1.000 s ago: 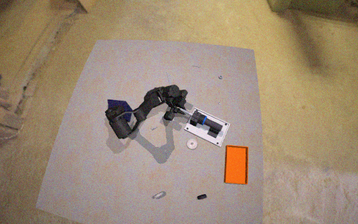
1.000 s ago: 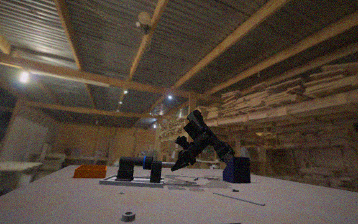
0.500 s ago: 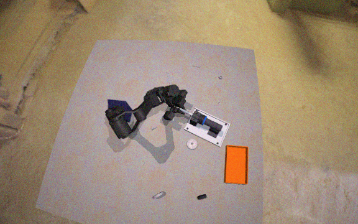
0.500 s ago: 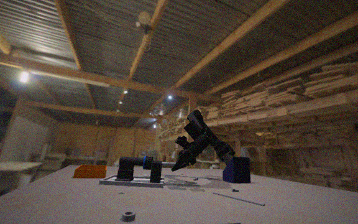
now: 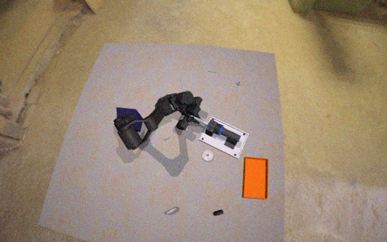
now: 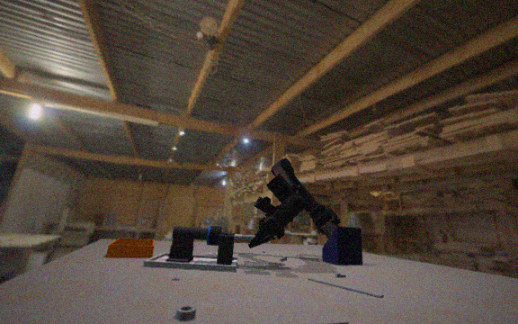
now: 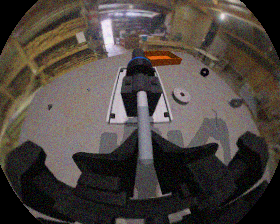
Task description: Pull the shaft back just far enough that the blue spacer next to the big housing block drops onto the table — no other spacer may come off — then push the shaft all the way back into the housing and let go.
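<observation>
My gripper is shut on the pale grey shaft, near its outer end. The shaft runs from the fingers into the dark near support. The blue spacer sits up in line with the shaft, against the big dark housing block. Dark spacers fill the span between it and the near support; their number is unclear. No blue spacer shows on the table.
The white base plate carries both blocks. An orange tray lies beyond it. A white disc lies beside the plate. A dark blue block stands by the arm's base. A small black part lies farther off.
</observation>
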Controlling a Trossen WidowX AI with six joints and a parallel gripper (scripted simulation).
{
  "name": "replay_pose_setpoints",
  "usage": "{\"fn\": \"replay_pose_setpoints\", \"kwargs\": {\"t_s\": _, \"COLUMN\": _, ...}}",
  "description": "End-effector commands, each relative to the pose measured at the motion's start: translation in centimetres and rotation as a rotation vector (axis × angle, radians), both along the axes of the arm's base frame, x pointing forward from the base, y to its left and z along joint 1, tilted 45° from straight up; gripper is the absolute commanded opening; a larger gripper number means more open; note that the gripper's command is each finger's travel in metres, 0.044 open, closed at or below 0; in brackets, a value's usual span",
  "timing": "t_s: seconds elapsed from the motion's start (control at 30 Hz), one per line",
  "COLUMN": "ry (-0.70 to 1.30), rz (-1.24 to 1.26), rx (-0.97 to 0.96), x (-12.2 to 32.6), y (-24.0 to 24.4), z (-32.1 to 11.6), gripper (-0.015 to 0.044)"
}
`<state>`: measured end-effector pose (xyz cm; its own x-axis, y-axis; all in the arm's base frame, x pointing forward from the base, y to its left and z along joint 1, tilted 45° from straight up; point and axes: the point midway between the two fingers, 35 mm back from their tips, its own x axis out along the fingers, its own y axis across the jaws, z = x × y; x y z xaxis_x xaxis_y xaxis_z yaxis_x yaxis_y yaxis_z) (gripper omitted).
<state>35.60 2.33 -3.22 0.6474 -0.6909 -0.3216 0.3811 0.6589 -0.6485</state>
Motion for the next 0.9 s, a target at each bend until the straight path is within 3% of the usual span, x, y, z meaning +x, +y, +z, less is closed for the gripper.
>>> {"fn": "replay_pose_setpoints", "kwargs": {"t_s": 0.0, "ry": 0.000, "rz": 0.000, "rx": -0.001, "x": -0.21, "y": 0.04, "z": -0.03, "gripper": 0.0000}}
{"fn": "replay_pose_setpoints", "kwargs": {"t_s": 0.87, "ry": 0.000, "rz": 0.000, "rx": -0.001, "x": -0.48, "y": 0.12, "z": -0.11, "gripper": 0.0000}}
